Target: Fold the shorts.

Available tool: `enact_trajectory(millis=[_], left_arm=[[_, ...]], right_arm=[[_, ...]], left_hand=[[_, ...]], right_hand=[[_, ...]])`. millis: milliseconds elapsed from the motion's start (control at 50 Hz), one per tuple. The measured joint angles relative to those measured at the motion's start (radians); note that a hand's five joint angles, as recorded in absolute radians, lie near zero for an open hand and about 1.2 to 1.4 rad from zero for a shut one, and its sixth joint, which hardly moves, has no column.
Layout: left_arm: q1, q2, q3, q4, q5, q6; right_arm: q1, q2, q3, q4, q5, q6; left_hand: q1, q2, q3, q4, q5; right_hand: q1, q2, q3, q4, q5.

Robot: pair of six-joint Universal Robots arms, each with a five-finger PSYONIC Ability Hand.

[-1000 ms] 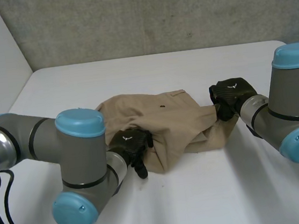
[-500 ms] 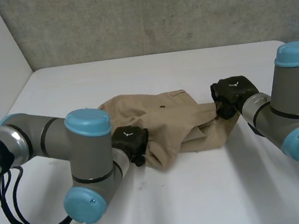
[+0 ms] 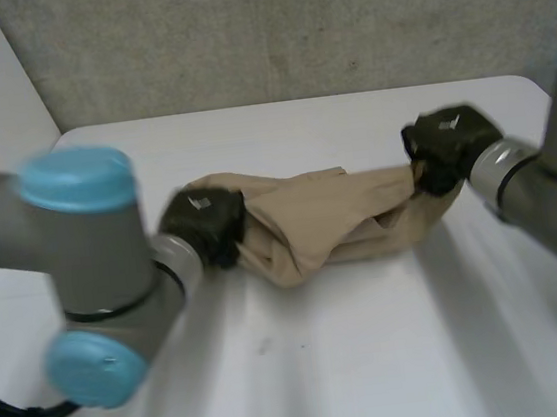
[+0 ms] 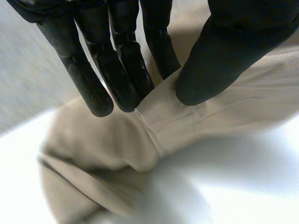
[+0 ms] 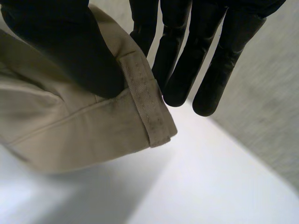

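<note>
The tan shorts (image 3: 331,225) hang stretched in a bunched band between my two hands above the white table (image 3: 376,358). My left hand (image 3: 203,222) holds the band's left end: in the left wrist view its thumb (image 4: 219,60) pinches a hemmed edge of the shorts (image 4: 187,121) against the fingers (image 4: 117,70). My right hand (image 3: 447,144) grips the right end. In the right wrist view its thumb (image 5: 70,51) pins a stitched band at the corner of the shorts (image 5: 145,107) against the fingers (image 5: 187,65).
A grey wall (image 3: 288,26) runs behind the table's far edge. My two arms (image 3: 83,261) flank the shorts on either side. Bare table lies in front of the cloth.
My left hand closed on the left end of the shorts and lifted it up and leftward. The right hand rose too, and the cloth is drawn out between them.
</note>
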State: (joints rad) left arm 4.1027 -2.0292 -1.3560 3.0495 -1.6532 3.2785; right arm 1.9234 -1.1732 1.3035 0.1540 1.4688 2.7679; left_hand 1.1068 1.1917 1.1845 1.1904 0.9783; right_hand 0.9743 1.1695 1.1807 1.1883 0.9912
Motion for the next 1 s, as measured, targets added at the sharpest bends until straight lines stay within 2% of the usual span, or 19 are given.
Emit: enact_trajectory(millis=[100,120,180,240,260,440,480,600,680,700,720,780,840,860,900,980,1000], left_arm=[[0.021,0.272,-0.040,-0.078,0.006,0.008],[0.021,0.272,-0.040,-0.078,0.006,0.008],[0.026,0.447,-0.047,-0.122,0.008,0.033],[0.028,0.500,-0.045,-0.130,0.008,0.047],[0.031,0.583,-0.037,-0.139,0.008,0.075],[0.038,0.682,0.003,-0.143,0.003,0.130],[0.040,0.669,0.004,-0.142,0.003,0.132],[0.047,0.530,0.004,-0.136,0.006,0.129],[0.048,0.365,0.049,-0.118,0.006,0.128],[0.048,0.365,0.049,-0.118,0.006,0.128],[0.049,0.277,0.089,-0.101,0.007,0.128],[0.049,0.169,0.149,-0.075,0.007,0.130],[0.051,0.033,0.241,-0.026,0.006,0.135],[0.051,0.033,0.241,-0.026,0.006,0.135],[0.053,-0.103,0.353,0.044,0.003,0.153],[0.055,-0.201,0.447,0.110,0.000,0.179],[0.056,-0.255,0.503,0.156,-0.002,0.197]], right_arm=[[0.001,-0.184,-0.032,0.108,-0.003,-0.082],[0.001,-0.184,-0.032,0.108,-0.003,-0.082],[0.002,-0.317,-0.064,0.166,-0.007,-0.115],[0.002,-0.355,-0.075,0.179,-0.011,-0.120],[0.003,-0.414,-0.095,0.200,-0.018,-0.125],[-0.001,-0.503,-0.167,0.263,-0.072,-0.124],[-0.003,-0.485,-0.176,0.270,-0.084,-0.124],[-0.023,-0.317,-0.198,0.278,-0.112,-0.123],[-0.030,-0.166,-0.223,0.273,-0.114,-0.123],[-0.030,-0.166,-0.223,0.273,-0.114,-0.123],[-0.030,-0.080,-0.250,0.268,-0.112,-0.122],[-0.029,0.008,-0.291,0.254,-0.104,-0.119],[-0.026,0.122,-0.365,0.211,-0.077,-0.113],[-0.026,0.122,-0.365,0.211,-0.077,-0.113],[-0.023,0.223,-0.447,0.121,-0.028,-0.107],[-0.023,0.291,-0.506,0.016,0.019,-0.105],[-0.022,0.327,-0.536,-0.062,0.050,-0.104]], left_hand=[[0.002,0.002,0.001,0.000,0.000],[0.002,0.002,0.001,0.000,0.000],[0.002,0.002,0.001,0.000,0.000],[0.002,0.002,0.002,0.000,0.000],[0.002,0.002,0.003,0.000,0.000],[0.002,0.004,0.005,0.004,0.000],[0.002,0.004,0.005,0.004,0.000],[0.002,0.004,0.005,0.004,0.000],[0.002,0.004,0.005,0.004,0.000],[0.002,0.004,0.005,0.004,0.000],[0.002,0.004,0.005,0.004,0.000],[0.002,0.004,0.005,0.004,0.000],[0.002,0.004,0.005,0.004,0.000],[0.002,0.004,0.005,0.004,0.000],[0.005,0.004,0.005,0.004,0.000],[0.006,0.004,0.005,0.004,0.000],[0.006,0.004,0.005,0.004,0.000]], right_hand=[[0.000,0.000,0.000,0.004,0.000],[0.000,0.000,0.000,0.004,0.000],[0.000,0.000,0.000,0.004,0.000],[0.000,0.000,0.000,0.004,0.000],[0.000,0.000,0.000,0.004,0.000],[0.000,0.000,0.000,0.004,0.000],[0.000,0.000,0.000,0.004,0.000],[0.000,0.000,0.000,0.004,0.000],[0.000,0.000,0.000,0.004,0.000],[0.000,0.000,0.000,0.004,0.000],[0.000,0.000,0.000,0.004,0.000],[0.000,0.000,0.000,0.004,0.000],[0.000,0.000,0.000,0.004,0.000],[0.000,0.000,0.000,0.004,0.000],[0.000,0.000,0.002,0.004,0.000],[0.000,0.000,0.002,0.004,0.000],[0.000,0.000,0.002,0.004,0.000]])
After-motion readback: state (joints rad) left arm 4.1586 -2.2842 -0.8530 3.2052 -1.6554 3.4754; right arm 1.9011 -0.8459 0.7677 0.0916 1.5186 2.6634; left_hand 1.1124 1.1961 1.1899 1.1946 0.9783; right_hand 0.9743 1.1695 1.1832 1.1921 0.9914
